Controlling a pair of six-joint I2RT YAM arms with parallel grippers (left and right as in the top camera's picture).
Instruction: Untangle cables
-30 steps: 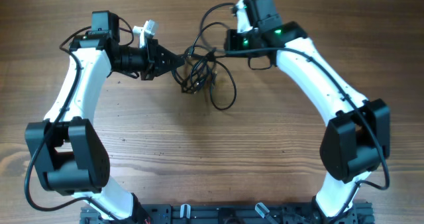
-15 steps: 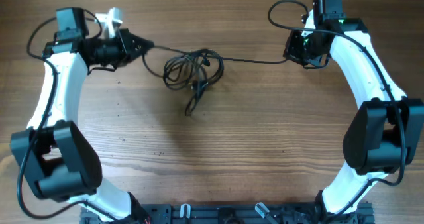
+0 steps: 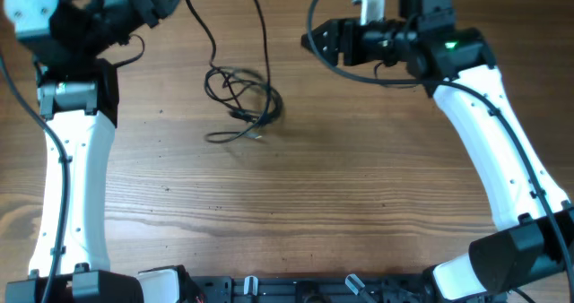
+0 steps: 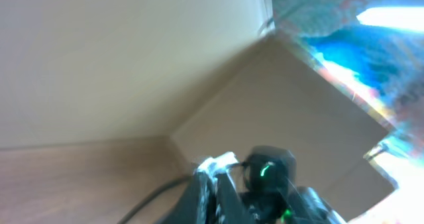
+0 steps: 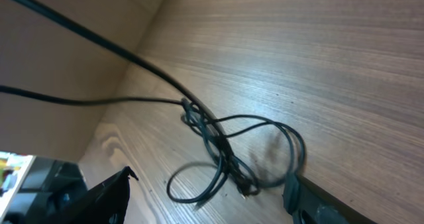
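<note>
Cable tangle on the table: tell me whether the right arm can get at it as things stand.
Probably yes. The cable tangle lies on bare wood, and the right pincer is open, aimed at it with nothing solid between; only a cable strand crosses near the path.

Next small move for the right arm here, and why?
Probably bring the open right tool down to the thin black cable tangle and pinch a loose loop: the tangle lies knotted on the wooden table, two strands running up toward the left arm.
</note>
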